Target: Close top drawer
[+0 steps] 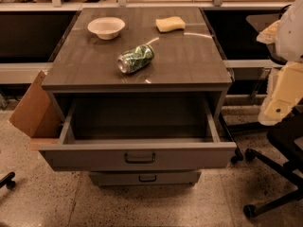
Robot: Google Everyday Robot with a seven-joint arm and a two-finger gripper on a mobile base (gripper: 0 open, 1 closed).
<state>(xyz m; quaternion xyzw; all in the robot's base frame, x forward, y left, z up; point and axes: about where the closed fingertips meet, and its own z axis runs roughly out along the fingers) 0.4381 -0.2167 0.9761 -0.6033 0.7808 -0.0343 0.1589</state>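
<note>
I see my arm (292, 30) at the right edge, its cream gripper (278, 107) hanging downward, tilted slightly left.

Cabinet top (189, 67) with bowl (106, 27), sponge (170, 23), toppled can (136, 58)

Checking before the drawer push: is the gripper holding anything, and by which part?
Nothing held: the gripper is at the right edge, apart from the open top drawer.

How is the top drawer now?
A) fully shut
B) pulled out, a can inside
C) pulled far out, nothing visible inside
C: the top drawer stands far out, showing nothing inside; the can lies on the cabinet top; the tool is at the right edge, apart from it.
</note>
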